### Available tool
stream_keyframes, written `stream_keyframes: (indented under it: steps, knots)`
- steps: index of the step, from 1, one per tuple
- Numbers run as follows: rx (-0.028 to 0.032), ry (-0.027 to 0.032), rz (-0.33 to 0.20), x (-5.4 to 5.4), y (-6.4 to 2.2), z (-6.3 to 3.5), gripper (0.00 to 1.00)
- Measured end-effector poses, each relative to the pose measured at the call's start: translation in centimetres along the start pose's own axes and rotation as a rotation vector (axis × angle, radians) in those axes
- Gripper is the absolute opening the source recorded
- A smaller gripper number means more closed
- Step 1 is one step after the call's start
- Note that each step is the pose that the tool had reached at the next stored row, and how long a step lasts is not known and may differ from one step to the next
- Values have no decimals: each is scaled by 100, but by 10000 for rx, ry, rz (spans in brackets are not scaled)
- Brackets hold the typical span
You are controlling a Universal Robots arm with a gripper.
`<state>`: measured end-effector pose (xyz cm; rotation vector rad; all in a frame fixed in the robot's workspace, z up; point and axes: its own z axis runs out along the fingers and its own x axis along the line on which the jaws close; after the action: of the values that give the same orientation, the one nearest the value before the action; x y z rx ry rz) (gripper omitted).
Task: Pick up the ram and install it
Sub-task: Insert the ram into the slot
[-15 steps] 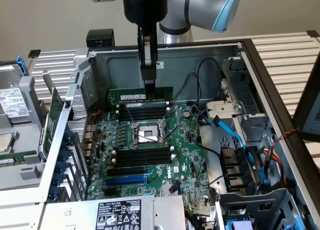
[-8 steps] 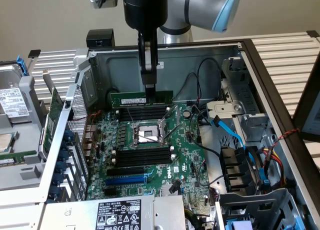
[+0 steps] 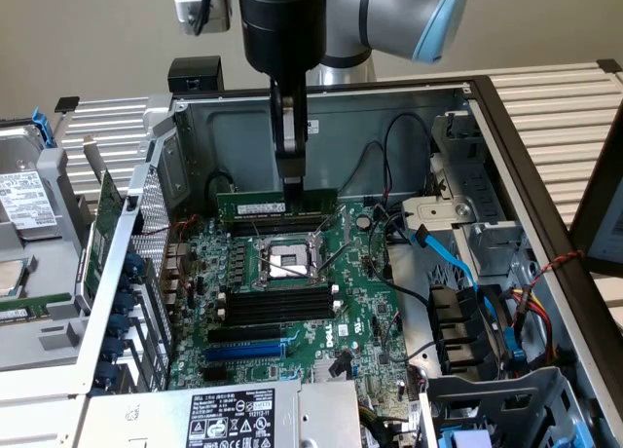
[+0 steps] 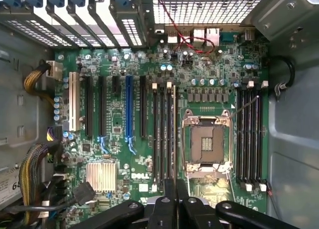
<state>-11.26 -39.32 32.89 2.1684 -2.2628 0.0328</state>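
Ram (image 3: 258,207), thin flat green stick, pinched in slim dark hand (image 3: 292,188)

A plain beige wall (image 3: 88,29) backs a white slatted table (image 3: 565,107).

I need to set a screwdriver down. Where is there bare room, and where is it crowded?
Bare: the slatted tabletop on the exterior view's right, beyond the case wall. Crowded: the motherboard, the cabled drive bay, and around the claw gripping the ram.
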Motion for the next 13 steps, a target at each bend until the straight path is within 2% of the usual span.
stream_keyframes:
  steps: [13]
  knots:
    - [5, 0, 0, 0, 2, 236, 12]
